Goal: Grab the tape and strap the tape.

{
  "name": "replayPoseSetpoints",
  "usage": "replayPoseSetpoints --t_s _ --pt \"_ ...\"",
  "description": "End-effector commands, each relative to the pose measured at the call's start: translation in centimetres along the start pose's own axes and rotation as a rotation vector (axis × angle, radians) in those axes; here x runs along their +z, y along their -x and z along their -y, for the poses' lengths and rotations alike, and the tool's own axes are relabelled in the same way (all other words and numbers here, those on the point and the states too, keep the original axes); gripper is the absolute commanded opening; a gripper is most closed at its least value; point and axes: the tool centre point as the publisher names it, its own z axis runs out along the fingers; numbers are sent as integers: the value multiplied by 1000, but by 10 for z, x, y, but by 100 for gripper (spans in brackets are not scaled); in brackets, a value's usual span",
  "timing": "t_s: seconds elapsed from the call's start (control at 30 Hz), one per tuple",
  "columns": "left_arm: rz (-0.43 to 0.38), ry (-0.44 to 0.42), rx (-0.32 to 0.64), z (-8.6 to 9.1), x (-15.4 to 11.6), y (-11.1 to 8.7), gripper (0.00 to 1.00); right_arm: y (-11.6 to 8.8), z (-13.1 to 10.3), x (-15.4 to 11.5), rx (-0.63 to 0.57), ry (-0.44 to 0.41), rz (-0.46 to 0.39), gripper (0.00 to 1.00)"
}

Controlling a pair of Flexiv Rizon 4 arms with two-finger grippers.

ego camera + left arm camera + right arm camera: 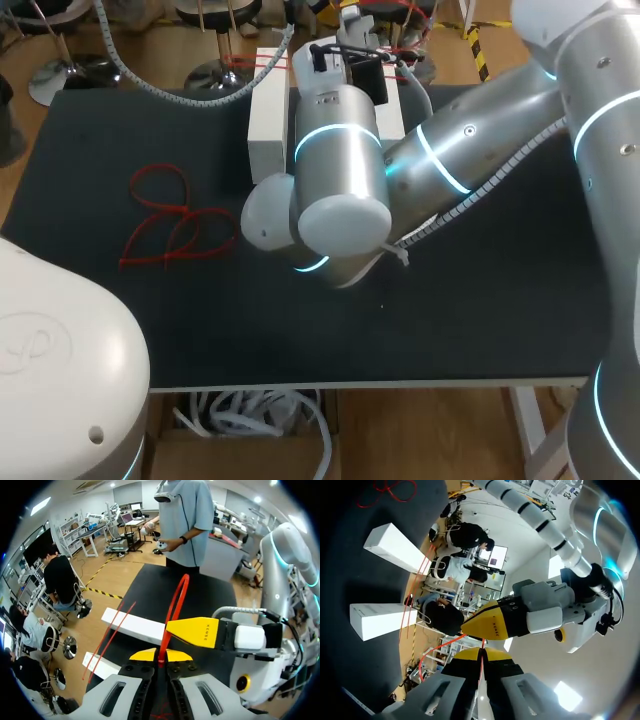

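My left gripper [160,656] is shut on a red strap [175,605], which rises from its yellow tips in a tall narrow loop. My right gripper [197,632] has its yellow tip right beside that loop. In the right wrist view my right gripper [481,652] is shut on a thin red strap [437,647], and the left gripper [490,622] is close ahead of it. Both grippers hang above two white boxes [135,625] [395,547] at the table's far side. Another red strap [112,630] runs across the boxes. In the head view my right arm [340,170] hides most of this.
Several loose red straps [170,220] lie tangled on the left of the black table [480,300]. The white box [270,110] sits at the far middle edge. My left arm's base [60,370] fills the near left corner.
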Motion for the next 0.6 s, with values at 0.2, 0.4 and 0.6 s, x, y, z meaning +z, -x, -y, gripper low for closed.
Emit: replayPoseSetpoints --t_s 0.2,0.4,0.6 --pt "-1 3 0 1 0 0 0 4 -14 0 7 -13 -20 0" --pt "-1 3 0 1 0 0 0 4 -22 1 8 -19 -25 0" --pt "-1 3 0 1 0 0 0 6 -19 -1 37 -2 -28 0"
